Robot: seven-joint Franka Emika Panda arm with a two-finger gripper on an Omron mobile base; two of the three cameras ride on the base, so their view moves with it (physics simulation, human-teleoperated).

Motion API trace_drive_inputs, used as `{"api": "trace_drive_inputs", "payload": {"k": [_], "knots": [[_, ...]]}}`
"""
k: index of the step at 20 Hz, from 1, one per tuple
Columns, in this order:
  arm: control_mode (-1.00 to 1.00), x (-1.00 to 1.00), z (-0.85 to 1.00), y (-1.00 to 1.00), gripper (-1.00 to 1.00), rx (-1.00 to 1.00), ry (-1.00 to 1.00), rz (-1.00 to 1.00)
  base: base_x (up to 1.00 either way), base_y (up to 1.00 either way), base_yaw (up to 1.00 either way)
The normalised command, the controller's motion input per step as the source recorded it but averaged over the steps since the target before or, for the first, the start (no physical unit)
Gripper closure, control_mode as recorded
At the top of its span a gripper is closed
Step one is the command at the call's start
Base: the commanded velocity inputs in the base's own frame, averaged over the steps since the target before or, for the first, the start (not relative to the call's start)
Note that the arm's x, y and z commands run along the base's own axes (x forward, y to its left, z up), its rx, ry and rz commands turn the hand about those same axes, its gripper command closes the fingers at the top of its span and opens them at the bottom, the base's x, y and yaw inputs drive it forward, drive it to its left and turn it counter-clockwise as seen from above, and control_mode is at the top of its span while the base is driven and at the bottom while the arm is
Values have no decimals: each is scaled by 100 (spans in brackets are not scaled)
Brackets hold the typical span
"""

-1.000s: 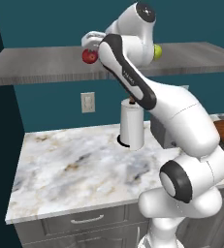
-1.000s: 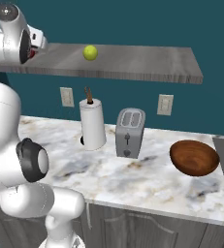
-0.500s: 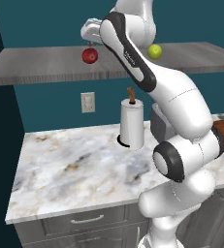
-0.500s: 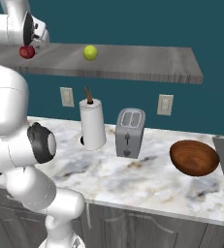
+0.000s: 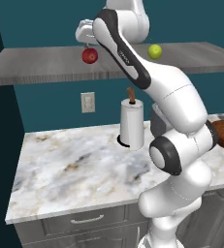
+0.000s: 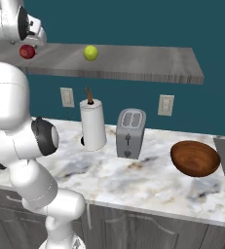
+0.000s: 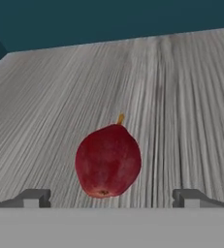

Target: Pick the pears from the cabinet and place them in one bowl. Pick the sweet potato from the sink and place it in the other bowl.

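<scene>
Arm has shifted slightly, so the claw, fingers spread wide and holding nothing, hovers just above the red pear lying on the cabinet, yellow-green pear further along

Two rear flanks, one close-up
</scene>
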Motion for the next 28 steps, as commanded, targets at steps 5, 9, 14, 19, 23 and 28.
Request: {"api": "trace_drive_inputs", "payload": {"k": [5,9,14,19,23,28], "knots": [[-100,1,-7,0,-100,-1,0,0,0,0,0],[-100,10,-21,0,-100,0,0,0,0,0,0],[-100,19,-26,0,-100,0,0,0,0,0,0],[-100,15,-2,1,-100,0,0,0,0,0,0],[-100,18,-1,6,-100,0,0,0,0,0,0],[-100,23,-1,9,-100,0,0,0,0,0,0]]}}
